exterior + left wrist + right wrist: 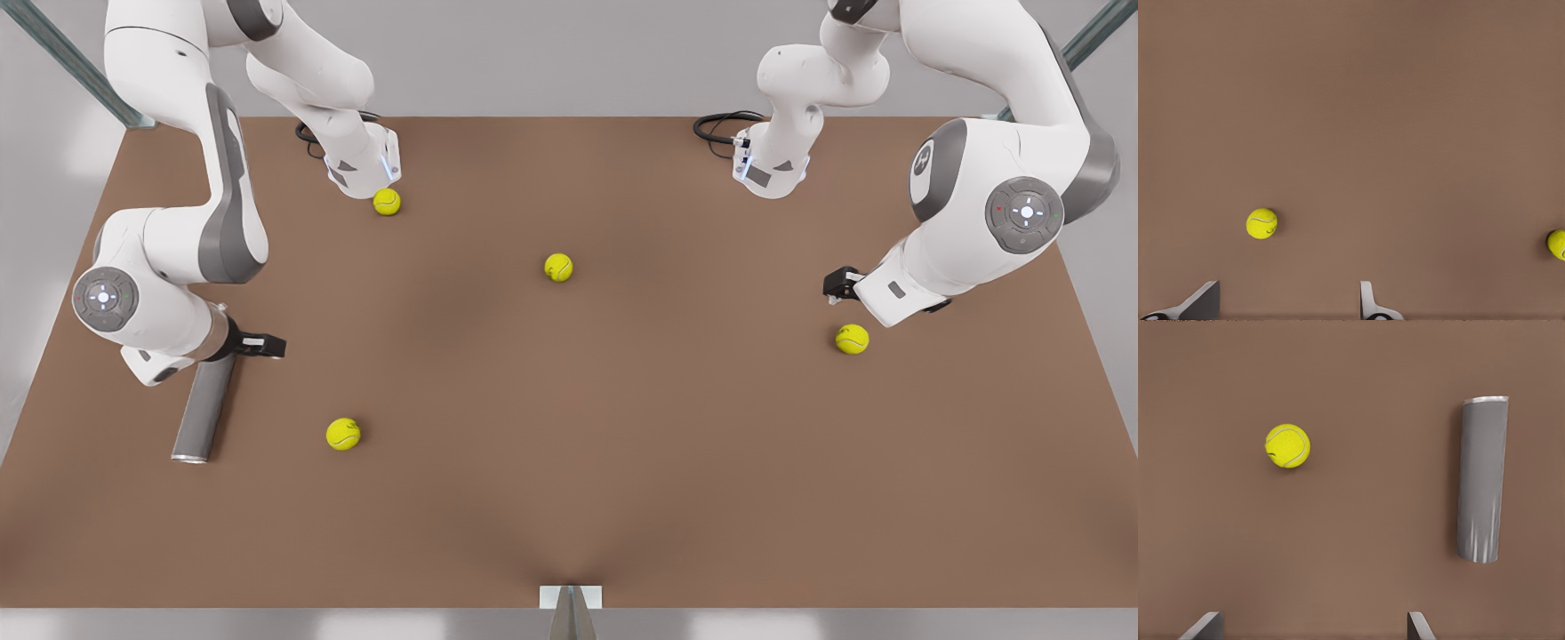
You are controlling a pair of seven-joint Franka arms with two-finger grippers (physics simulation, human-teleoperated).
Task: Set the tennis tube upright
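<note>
The tennis tube (204, 407) lies flat on the brown table at the front view's left, its silver rim pointing toward the near edge. In the right wrist view the tennis tube (1482, 480) is off to one side of the fingers, not between them. My right gripper (263, 345) hovers just beside the tube's far end, open and empty, as the right gripper (1313, 627) also shows in its own wrist view. At the front view's right, my left gripper (837, 284) hangs open above the table, and nothing sits between the fingers of the left gripper (1286, 303).
Several yellow-green tennis balls are scattered on the table (622, 462): one (343, 434) close to the tube, one (558, 267) in the middle, one (852, 339) under the left arm, one (387, 202) by an arm base. Cables (716, 129) lie at the back.
</note>
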